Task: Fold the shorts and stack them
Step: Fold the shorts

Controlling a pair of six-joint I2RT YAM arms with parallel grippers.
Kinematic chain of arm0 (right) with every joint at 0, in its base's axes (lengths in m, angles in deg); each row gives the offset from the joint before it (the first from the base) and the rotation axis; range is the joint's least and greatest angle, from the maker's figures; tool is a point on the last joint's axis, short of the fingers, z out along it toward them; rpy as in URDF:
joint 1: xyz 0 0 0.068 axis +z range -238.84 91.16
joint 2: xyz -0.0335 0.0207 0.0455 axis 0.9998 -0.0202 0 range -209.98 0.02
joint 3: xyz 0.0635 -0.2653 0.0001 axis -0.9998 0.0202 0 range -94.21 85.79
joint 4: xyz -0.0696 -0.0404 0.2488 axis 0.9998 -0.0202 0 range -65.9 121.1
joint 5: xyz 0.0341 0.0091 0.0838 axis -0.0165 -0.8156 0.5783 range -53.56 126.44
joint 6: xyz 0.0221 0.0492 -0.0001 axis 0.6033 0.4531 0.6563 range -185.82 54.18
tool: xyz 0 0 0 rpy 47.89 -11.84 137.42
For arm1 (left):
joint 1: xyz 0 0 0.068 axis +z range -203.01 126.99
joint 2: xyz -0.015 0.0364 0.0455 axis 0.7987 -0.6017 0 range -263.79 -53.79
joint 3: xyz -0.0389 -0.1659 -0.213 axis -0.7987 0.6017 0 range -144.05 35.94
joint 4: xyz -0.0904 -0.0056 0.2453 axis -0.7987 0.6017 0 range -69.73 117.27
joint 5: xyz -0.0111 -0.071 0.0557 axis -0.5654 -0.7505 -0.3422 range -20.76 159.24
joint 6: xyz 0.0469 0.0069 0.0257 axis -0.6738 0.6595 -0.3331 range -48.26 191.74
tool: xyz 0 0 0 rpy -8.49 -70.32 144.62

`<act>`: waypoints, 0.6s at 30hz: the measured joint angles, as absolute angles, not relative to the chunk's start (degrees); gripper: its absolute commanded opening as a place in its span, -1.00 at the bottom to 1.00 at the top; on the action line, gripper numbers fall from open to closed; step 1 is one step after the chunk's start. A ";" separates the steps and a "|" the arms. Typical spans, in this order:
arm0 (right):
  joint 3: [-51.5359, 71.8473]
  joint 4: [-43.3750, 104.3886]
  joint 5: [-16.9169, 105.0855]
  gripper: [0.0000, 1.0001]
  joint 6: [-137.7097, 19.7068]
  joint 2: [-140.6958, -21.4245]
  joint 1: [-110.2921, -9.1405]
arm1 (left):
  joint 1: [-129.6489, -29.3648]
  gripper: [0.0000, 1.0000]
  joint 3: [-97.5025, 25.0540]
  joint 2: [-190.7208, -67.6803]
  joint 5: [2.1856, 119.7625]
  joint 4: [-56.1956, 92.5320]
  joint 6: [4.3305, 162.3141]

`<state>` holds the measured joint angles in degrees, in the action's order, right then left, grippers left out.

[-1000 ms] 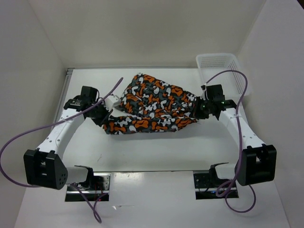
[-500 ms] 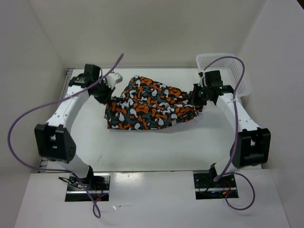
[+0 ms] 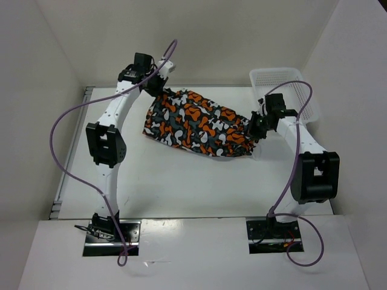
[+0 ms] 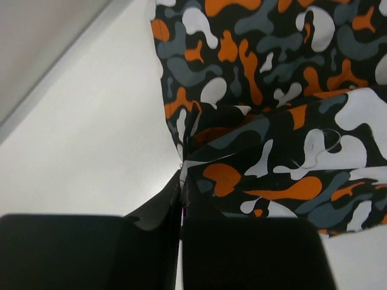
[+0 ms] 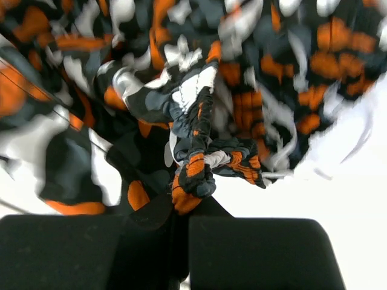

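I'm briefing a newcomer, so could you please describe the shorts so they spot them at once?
On the white table, look midway between the two arms. The shorts stretch from the left gripper to the right gripper, beside a plain white basket; they alone carry orange, white, black and grey blotches.

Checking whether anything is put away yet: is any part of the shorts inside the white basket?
No: the shorts are held stretched between the left gripper and the right gripper, wholly outside the basket.
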<state>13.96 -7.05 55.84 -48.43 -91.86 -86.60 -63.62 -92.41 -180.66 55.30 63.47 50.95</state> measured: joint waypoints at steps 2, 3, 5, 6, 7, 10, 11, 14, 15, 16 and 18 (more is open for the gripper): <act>16.56 -7.38 57.90 -1.00 -47.80 -90.87 -87.41 | -64.14 -0.99 -98.07 -184.18 55.35 63.73 51.30; 17.54 -7.40 59.71 -0.97 -47.25 -90.57 -87.78 | -64.41 -0.99 -101.37 -186.24 55.21 63.47 52.15; 18.81 -7.20 63.58 -0.94 -46.33 -90.28 -88.22 | -65.04 -0.99 -107.84 -190.32 55.06 63.73 53.22; 19.07 -7.20 65.85 -0.94 -45.85 -90.26 -88.37 | -65.32 -0.97 -110.90 -192.31 55.17 63.56 53.98; 19.07 -7.14 67.88 -0.91 -45.54 -90.26 -88.55 | -65.52 -0.97 -113.85 -194.28 55.24 63.58 54.40; 18.74 -6.07 72.10 -0.86 -44.19 -90.35 -90.03 | -65.96 -0.94 -122.40 -199.77 55.26 63.52 55.73; 18.18 -6.02 72.58 -0.84 -43.77 -90.57 -90.86 | -66.24 -0.90 -124.76 -201.32 55.30 63.56 55.93; 14.53 -6.26 71.43 -0.30 -42.96 -92.31 -93.38 | -67.25 -0.65 -132.34 -206.28 56.39 63.25 56.67; 13.15 -6.20 70.64 -0.27 -42.42 -93.12 -93.88 | -67.55 -0.59 -134.51 -207.81 56.77 62.97 56.80; 11.84 -6.15 69.68 -0.08 -42.13 -93.78 -94.32 | -67.84 -0.48 -137.19 -209.56 57.07 62.77 56.98; 9.67 -6.26 67.51 0.51 -41.41 -94.96 -94.62 | -68.32 0.50 -140.45 -212.29 57.36 61.33 57.48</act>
<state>9.67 -6.26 67.51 -41.41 -94.96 -94.62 -68.32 -140.45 -212.29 57.36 61.33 57.48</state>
